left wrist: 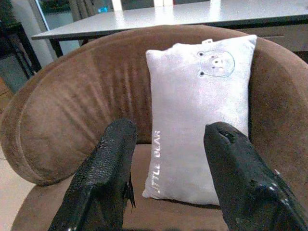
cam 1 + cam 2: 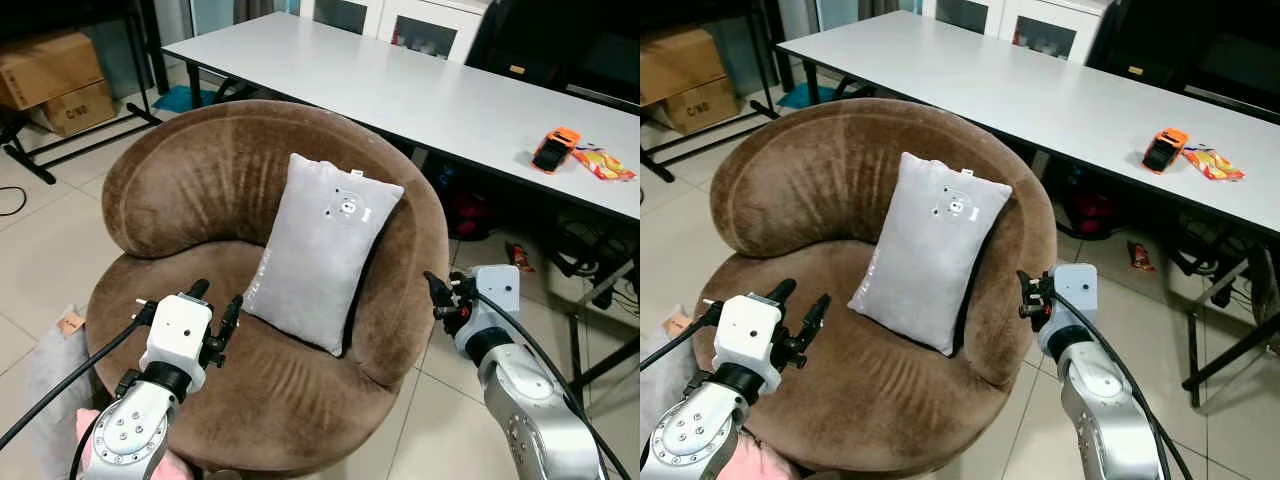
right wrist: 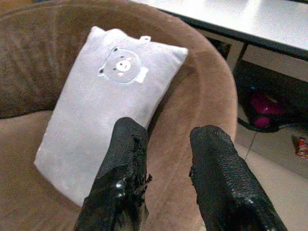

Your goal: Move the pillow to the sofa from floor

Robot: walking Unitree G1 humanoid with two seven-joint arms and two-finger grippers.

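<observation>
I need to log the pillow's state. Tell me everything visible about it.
The pillow is a light grey rectangle of soft, velvety-looking fabric, with a small bear face printed near its top and "LITTLE BEAR" lettering along one long edge. A small tag sticks out at the top edge. It stands tilted on the brown sofa, its lower end on the seat and its back leaning against the backrest. Neither pincer touches it.

I think I am in an office room. I see a long white table [image 2: 420, 95], cardboard boxes [image 2: 55, 80] by the wall, a tiled floor [image 2: 40, 240] and one round brown chair [image 2: 200, 180].
</observation>
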